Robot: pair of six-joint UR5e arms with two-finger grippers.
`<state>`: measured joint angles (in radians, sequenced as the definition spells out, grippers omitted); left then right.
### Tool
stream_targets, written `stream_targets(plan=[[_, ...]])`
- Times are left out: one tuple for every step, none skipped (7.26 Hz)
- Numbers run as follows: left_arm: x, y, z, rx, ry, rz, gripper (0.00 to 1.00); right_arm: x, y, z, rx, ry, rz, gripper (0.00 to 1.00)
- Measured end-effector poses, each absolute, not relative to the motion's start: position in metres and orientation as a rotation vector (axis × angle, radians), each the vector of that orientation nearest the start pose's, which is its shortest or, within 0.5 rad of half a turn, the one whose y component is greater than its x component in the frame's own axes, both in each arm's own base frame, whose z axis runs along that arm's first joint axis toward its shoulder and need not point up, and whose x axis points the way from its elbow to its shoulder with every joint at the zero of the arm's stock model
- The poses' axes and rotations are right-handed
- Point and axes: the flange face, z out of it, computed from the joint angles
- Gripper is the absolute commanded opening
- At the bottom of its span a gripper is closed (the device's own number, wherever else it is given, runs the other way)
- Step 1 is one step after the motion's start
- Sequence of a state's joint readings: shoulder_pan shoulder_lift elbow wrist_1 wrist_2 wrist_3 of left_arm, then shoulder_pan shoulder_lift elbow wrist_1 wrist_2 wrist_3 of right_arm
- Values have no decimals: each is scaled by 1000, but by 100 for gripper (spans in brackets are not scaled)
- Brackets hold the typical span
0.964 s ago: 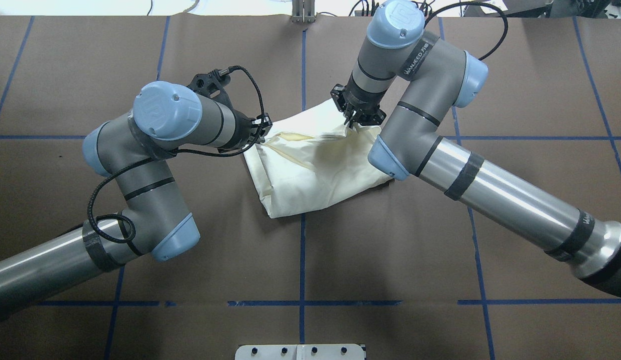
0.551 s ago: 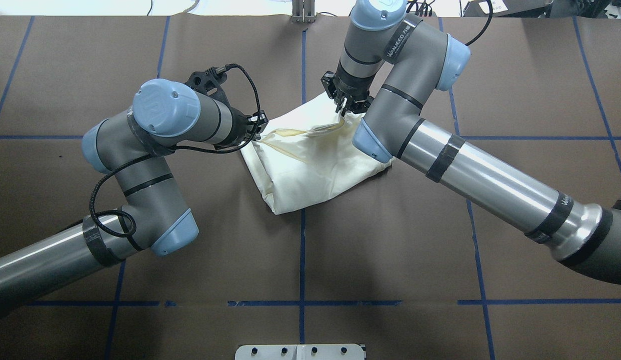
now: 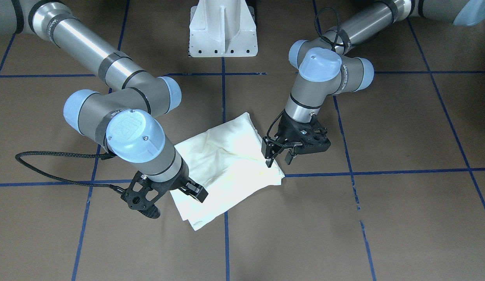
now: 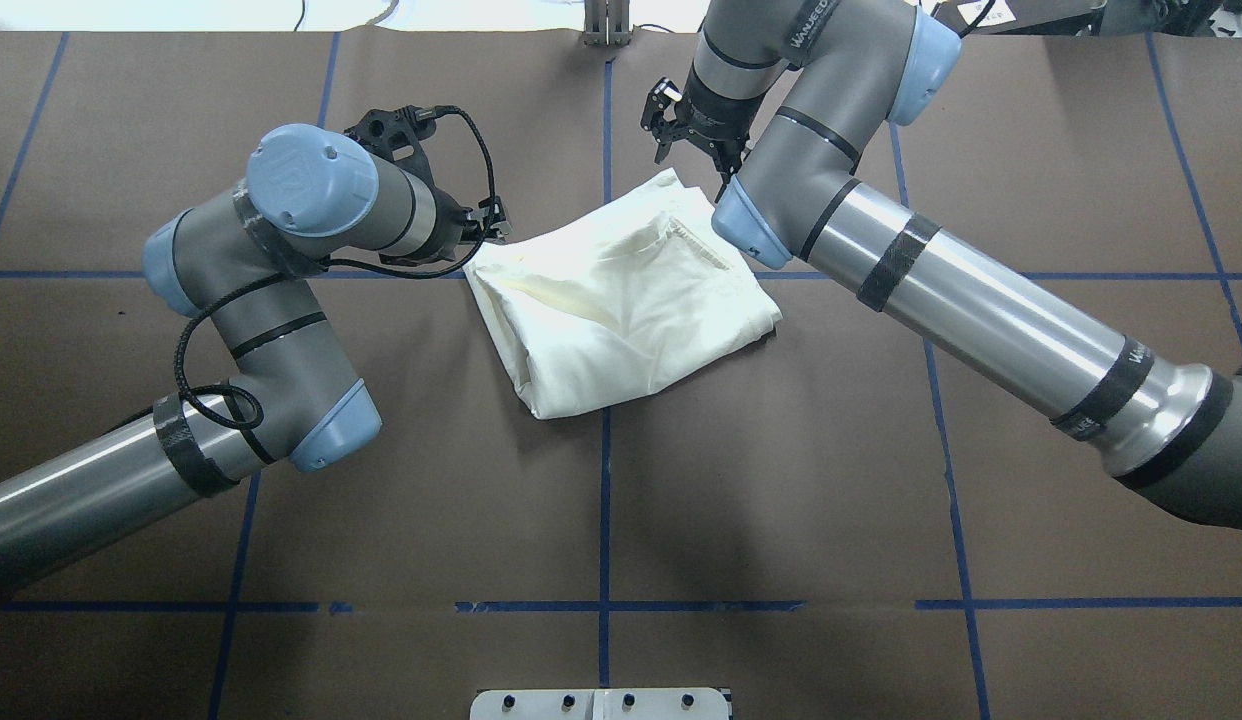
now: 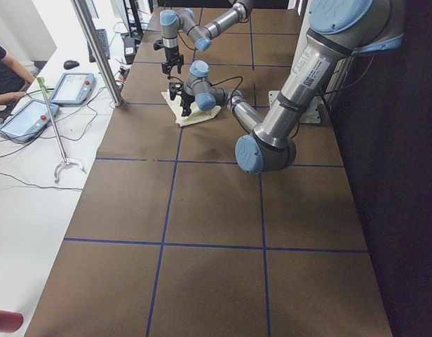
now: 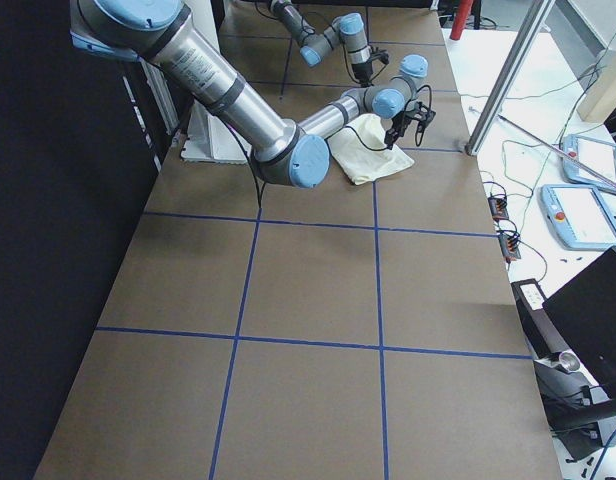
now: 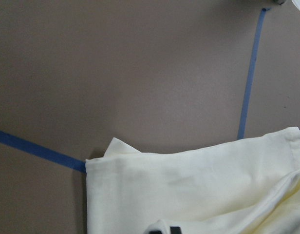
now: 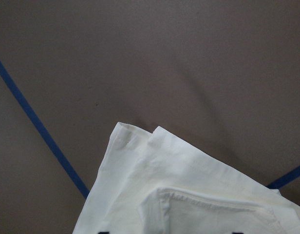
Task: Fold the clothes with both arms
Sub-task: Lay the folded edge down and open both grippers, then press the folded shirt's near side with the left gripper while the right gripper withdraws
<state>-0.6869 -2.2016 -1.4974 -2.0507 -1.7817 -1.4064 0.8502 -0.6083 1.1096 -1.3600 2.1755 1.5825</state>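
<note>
The left arm (image 4: pixel 271 340) and the right arm (image 4: pixel 981 320) are built alike: polished silver tubes, matt grey joint housings and rounded light blue caps. The caps bear an embossed logo and small dark screw heads. Thin black rings mark the joints, and strips of black tape wrap the silver tubes. White "WANJEED" lettering runs along a link on each arm. A black braided cable (image 3: pixel 59 155) trails off the right arm; the left arm carries one like it. The left end effector (image 3: pixel 279 157) and the right end effector (image 3: pixel 173 201) are black, each a perforated bracket with two slim fingers. The white pedestal base (image 3: pixel 223 35) is flanged, with dark bolt holes
</note>
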Motion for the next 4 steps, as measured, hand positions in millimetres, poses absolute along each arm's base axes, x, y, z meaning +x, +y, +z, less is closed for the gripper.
stream_targets(plan=[[483,-539,257,236,1048,-354,99,-482,-669,211,-252,-883,585,100],[482,-530,248,205,1103,-373,99,-481,-668,209,-246,-887,574,100],[481,-515,236,167,1180,-404,99,-478,-669,208,-225,-891,545,100],[480,-495,225,115,1248,-420,69,-469,-674,210,-191,-894,501,100]])
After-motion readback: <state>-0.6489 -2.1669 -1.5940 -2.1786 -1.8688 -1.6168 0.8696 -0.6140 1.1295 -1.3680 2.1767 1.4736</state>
